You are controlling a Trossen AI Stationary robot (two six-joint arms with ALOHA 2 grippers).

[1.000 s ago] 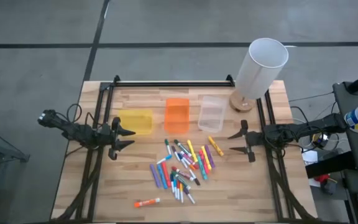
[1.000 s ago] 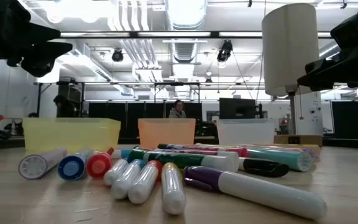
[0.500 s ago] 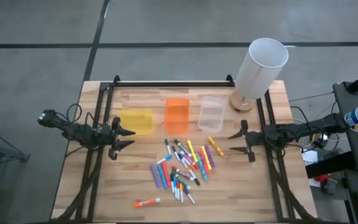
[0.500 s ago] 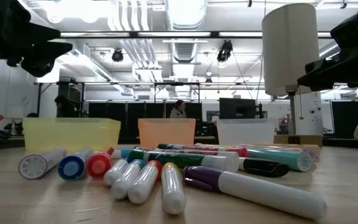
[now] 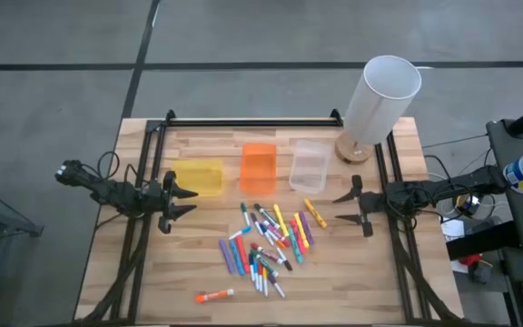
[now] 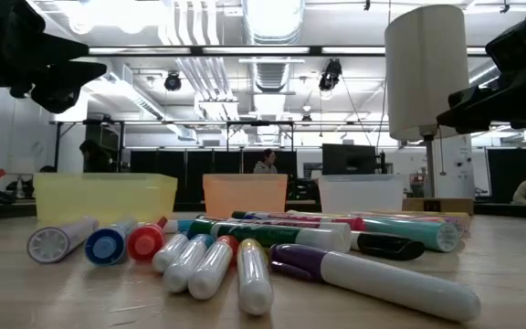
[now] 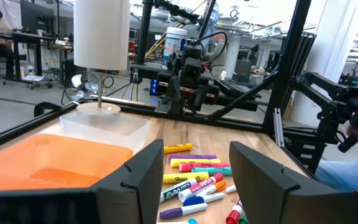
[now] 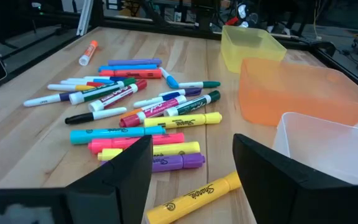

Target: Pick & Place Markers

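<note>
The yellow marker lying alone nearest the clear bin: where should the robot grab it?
Probably mid-barrel on the yellow marker, coming straight down with the right end effector, fingers across its width. It lies flat, slightly apart from the pile, so both long sides are free.

A: From above, can you count the markers [image 5: 266, 238]?
B: No. They overlap in a heap, too small to separate; some colours can't be told.
A: And at table height?
B: The near markers [image 6: 245, 260] hide those behind and the bases of the three bins [image 6: 245, 195].
A: The arms?
B: The picture's edges cut them off; the left end effector [image 6: 48, 82] and right end effector [image 6: 478, 105] show only as dark shapes.
</note>
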